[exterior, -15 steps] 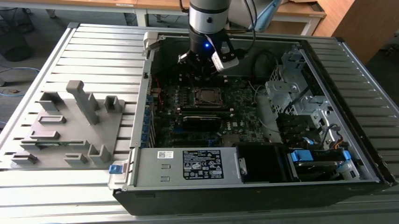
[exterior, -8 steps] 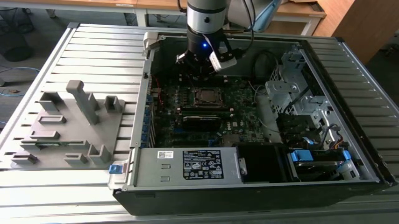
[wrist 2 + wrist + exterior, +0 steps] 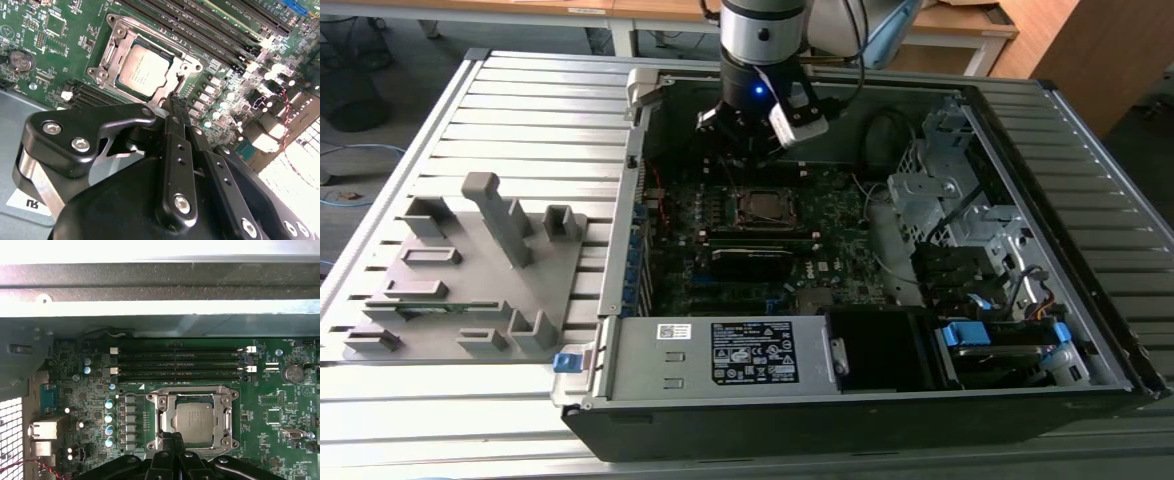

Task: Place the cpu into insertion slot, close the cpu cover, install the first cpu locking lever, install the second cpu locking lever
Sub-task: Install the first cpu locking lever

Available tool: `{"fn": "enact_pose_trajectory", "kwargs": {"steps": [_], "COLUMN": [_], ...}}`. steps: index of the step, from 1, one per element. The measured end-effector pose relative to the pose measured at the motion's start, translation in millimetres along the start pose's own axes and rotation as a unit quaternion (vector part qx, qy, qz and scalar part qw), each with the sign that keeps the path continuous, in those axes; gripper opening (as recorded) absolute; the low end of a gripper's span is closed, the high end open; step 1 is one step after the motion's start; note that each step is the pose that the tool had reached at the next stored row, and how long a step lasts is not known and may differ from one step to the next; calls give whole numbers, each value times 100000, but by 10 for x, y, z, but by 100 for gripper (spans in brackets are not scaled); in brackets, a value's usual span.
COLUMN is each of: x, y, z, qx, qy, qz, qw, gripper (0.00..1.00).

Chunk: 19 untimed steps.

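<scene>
One arm over open computer case (image 3: 854, 425) on slatted bench (image 3: 520, 90). Cpu (image 3: 196, 422) seated flat in socket on green motherboard (image 3: 280, 410); cpu cover (image 3: 120, 40) lies down as frame around it. Gripper (image 3: 176, 102) just above socket edge, fingers pinched together, holding nothing. Grey moulded fixture (image 3: 467, 270) beside case, on exterior view's left.

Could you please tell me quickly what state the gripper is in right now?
Gripper: shut, nothing between its fingertips, by the edge of the cpu cover, which lies closed around the seated cpu.
</scene>
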<state>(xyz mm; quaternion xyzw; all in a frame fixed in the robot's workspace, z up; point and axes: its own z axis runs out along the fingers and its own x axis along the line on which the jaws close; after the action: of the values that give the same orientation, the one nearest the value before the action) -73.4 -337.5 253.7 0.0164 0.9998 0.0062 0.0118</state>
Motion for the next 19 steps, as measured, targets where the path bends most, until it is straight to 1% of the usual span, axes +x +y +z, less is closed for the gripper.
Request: {"fn": "enact_pose_trajectory", "kwargs": {"steps": [6, 14, 19], "x": [0, 22, 21], "y": [0, -1, 0], "z": [-4, -5, -17], "qx": [-2, -1, -14], "qy": [0, 0, -9], "qz": [-5, 0, -1], "qw": [100000, 100000, 100000], "gripper": [11, 11, 11]}}
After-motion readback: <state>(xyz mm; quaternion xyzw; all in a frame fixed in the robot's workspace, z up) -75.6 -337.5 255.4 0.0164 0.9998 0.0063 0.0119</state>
